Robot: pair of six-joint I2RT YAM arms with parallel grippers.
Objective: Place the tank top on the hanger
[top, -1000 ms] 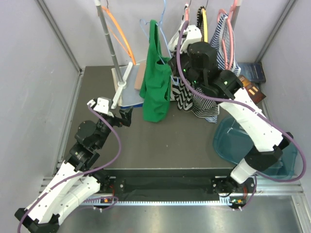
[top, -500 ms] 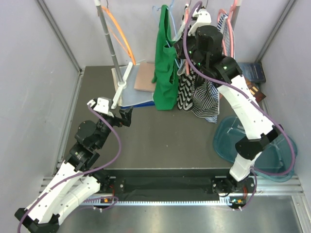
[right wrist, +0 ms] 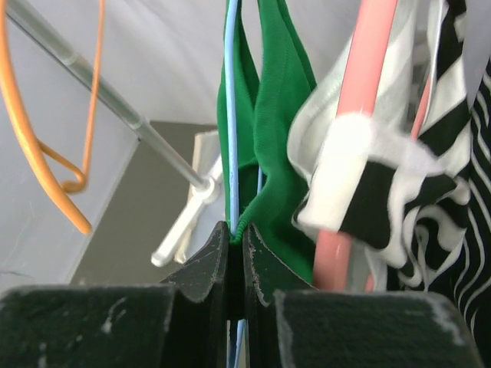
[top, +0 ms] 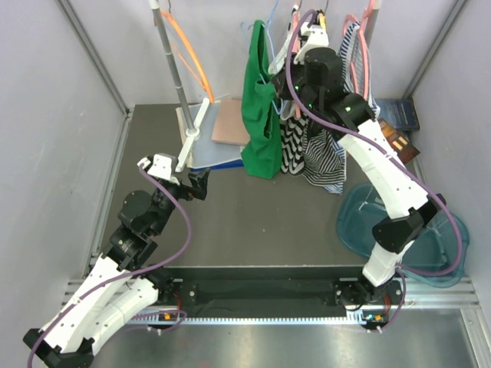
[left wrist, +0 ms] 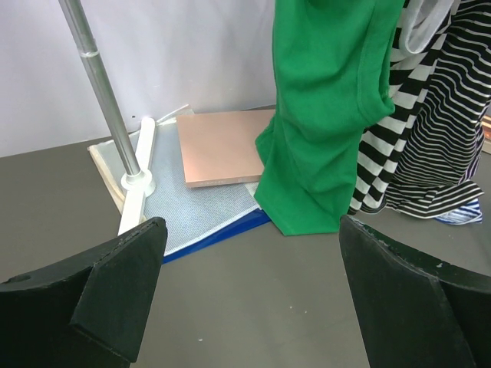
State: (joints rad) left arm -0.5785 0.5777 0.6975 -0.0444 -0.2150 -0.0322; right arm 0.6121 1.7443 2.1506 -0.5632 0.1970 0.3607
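Upper centre of the overhead view, the right gripper [right wrist: 234, 236] is clenched on the hanger [right wrist: 232, 107] wire and a fold of the tank top [top: 259, 115], which hangs beside the striped tops [top: 322, 153]. The left gripper [top: 201, 184] sits released, mid-left. Likely risk: the strap slips off the thin wire on release, or the wire catches the pink hanger [right wrist: 360, 92]

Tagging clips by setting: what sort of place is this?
Likely a lab robot cell, not a home: plain walls in metal framing, a dark table, a stand pole, and striped tops on pink hangers.
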